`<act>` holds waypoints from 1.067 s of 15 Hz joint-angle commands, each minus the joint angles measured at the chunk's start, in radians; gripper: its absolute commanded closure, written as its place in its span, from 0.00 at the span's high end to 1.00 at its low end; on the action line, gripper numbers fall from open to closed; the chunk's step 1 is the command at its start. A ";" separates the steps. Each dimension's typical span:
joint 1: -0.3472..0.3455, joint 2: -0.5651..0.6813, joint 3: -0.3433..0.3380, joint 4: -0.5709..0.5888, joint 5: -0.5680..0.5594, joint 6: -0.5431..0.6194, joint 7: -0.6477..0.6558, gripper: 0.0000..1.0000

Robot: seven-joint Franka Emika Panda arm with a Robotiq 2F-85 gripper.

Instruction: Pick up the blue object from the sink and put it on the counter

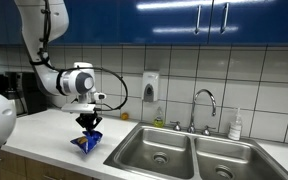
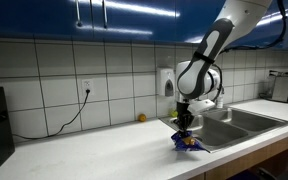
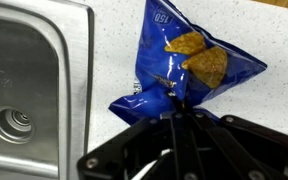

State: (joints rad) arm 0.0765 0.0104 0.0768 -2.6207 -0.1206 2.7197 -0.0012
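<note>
We see the blue chip bag (image 3: 189, 60) held above the white worktop (image 3: 109, 45), filling the centre and upper right of the wrist view, with the steel sink (image 3: 24, 80) along the left edge. The tool (image 3: 176, 105) comes in from the bottom of that frame, its fingers drawn narrow and pinching the bag's lower edge. In both exterior views the tool (image 1: 88, 124) (image 2: 185, 125) stands directly above the bag (image 1: 86, 143) (image 2: 190, 143), just beside the sink (image 1: 164, 150).

"150" printed upside down, on the blue chip bag (image 3: 189, 70)
</note>
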 commanded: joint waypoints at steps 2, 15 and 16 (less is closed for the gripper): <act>0.009 0.047 0.000 0.038 -0.049 0.014 0.072 0.00; 0.032 0.159 -0.028 0.099 -0.100 0.038 0.148 0.00; 0.035 0.166 -0.032 0.103 -0.102 0.038 0.151 0.00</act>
State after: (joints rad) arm 0.0882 0.1527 0.0665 -2.5399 -0.1869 2.7500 0.1014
